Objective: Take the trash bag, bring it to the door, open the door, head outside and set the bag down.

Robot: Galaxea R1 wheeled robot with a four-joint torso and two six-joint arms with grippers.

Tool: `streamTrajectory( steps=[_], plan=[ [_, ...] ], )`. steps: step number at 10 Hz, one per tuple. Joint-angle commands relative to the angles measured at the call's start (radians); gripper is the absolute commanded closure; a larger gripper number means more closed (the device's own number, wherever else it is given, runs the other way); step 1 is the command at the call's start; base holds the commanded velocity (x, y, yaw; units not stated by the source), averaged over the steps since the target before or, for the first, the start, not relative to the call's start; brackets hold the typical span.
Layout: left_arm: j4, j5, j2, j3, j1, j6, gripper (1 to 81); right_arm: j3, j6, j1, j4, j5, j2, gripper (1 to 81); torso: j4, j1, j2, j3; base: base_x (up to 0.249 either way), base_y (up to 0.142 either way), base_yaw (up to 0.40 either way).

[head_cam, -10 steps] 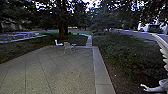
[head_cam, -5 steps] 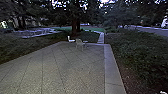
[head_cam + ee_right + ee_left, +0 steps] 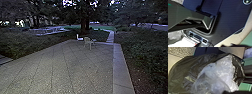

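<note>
**Swung left since last frame, trash bag at my left wrist**

Turned left, me, so the pale armchair (image 3: 87,40) now sits further right in my head view, and a grey strip (image 3: 4,59) has come in well to its left. Chair itself: no move seen.

Bag: black trash bag (image 3: 191,65), big and crinkled, in left wrist view, whitish see-through plastic (image 3: 223,68) bulging over it. It's on my side of the armchair, well apart from it. Whether it hangs or rests, can't tell. More clear plastic (image 3: 174,37) in right wrist view; same bag or not, can't tell.

State of each gripper: can't tell how far open, can't tell if either has hold of anything.

Rest, by the armchair: paving (image 3: 62,70) runs from it towards me. White chair (image 3: 79,38) near, left of it. Tree trunk (image 3: 83,23) behind. Narrow path (image 3: 110,37) beyond, to the right. Smooth pale border (image 3: 120,65) right of it, low shrubs (image 3: 147,47) further right. Dim light.
</note>
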Motion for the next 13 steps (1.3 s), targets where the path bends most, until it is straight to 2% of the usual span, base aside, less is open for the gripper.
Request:
streamTrajectory(
  steps=[1, 4, 6, 8, 10, 12, 13],
  plan=[
    [-0.025, 0.089, -0.077, 0.12, -0.105, -0.003, 81.1, 0.04, 0.0, 0.038, -0.003, -0.04, 0.013, 1.0, 0.0, 0.0, 0.0, 0.0, 0.0, 0.0, 0.0],
    [-0.093, 0.172, -0.175, 0.207, -0.213, -0.003, 81.1, 0.086, -0.025, 0.03, -0.004, -0.049, 0.01, 1.0, 0.0, 0.0, 0.0, 0.0, 0.0, 0.0, 0.0],
    [-0.131, 0.211, -0.212, 0.218, -0.296, -0.003, 81.1, 0.081, -0.023, 0.027, -0.001, -0.049, 0.009, 1.0, 0.0, 0.0, 0.0, -0.001, 0.0, 0.0, 0.0],
    [-0.194, 0.321, -0.252, 0.227, -0.404, -0.003, 81.1, 0.08, -0.022, 0.024, 0.0, -0.044, 0.007, 1.0, 0.0, 0.0, 0.0, -0.045, 0.0, 0.0, 0.0],
    [-0.256, 0.353, -0.287, 0.221, -0.51, -0.003, 81.1, 0.08, -0.022, 0.024, 0.004, -0.04, 0.004, 1.0, 0.0, 0.0, 0.0, -0.13, 0.0, 0.0, 0.0],
    [-0.303, 0.418, -0.307, 0.203, -0.598, -0.003, 81.1, 0.08, -0.022, 0.024, 0.01, -0.038, 0.004, 1.0, 0.0, 0.0, 0.0, -0.183, 0.0, 0.0, 0.0],
    [-0.32, 0.448, -0.304, 0.18, -0.64, -0.003, 81.1, 0.08, -0.022, 0.024, 0.011, -0.038, 0.003, 1.0, 0.0, 0.0, 0.001, -0.127, 0.0, 0.0, 0.0]
  ],
)
